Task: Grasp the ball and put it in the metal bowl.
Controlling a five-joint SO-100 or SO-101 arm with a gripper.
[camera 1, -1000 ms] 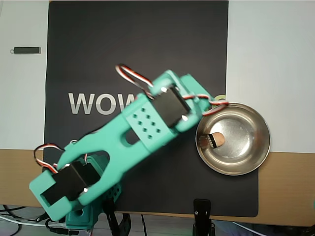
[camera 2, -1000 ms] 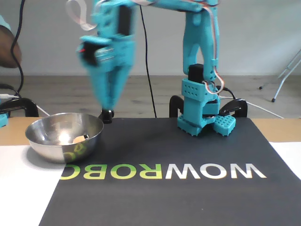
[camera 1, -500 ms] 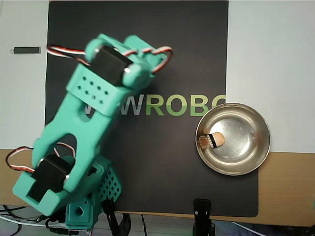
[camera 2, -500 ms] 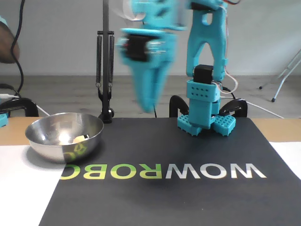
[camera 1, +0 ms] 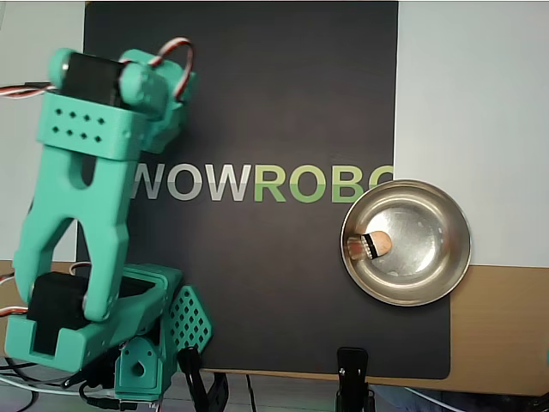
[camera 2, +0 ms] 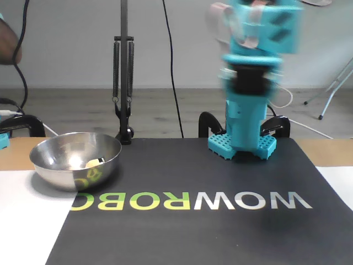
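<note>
Shiny metal bowl (camera 1: 406, 242) sits at the right edge of the black mat (camera 1: 257, 103) in the overhead view, on the left in the fixed view (camera 2: 75, 160). Inside it lies the ball (camera 1: 379, 244), small and tan, near the bowl's left side, with a little dark striped band (camera 1: 361, 246). Far from the bowl, the teal arm (camera 1: 81, 206) stands over its base. I cannot tell whether the gripper is open or closed; it is blurred.
</note>
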